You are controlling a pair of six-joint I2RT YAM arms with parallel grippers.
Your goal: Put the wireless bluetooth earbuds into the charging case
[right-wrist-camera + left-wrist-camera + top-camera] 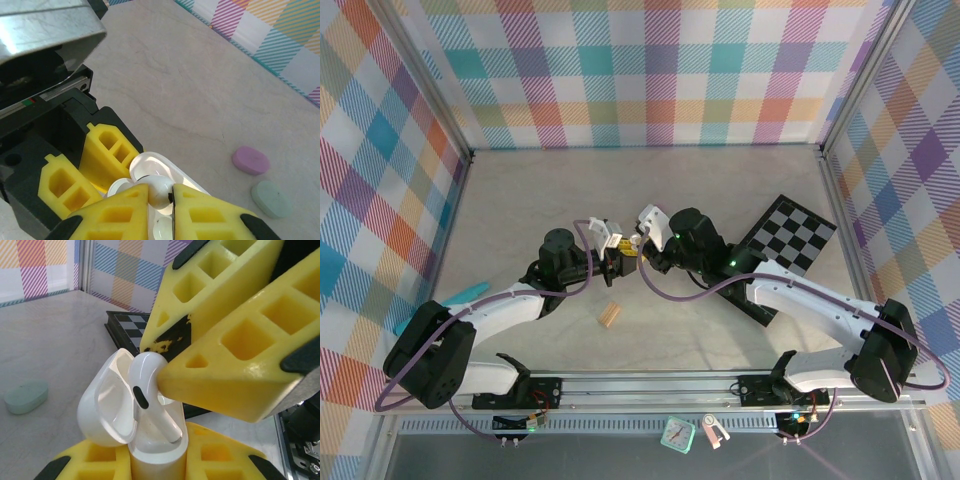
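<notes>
My left gripper is shut on a white charging case, held upright with its lid swung open to the left. A white stemmed earbud stands tilted in the case, its stem tip down in one well. My right gripper is shut on the earbud's round head, directly above the case. The left gripper's yellow fingers show just beyond it. In the top view the left gripper and the right gripper meet tip to tip at mid-table.
A purple pebble-like case and a pale green one lie on the table. A chessboard sits at the right, under the right arm. A tan ridged block lies in front of the grippers.
</notes>
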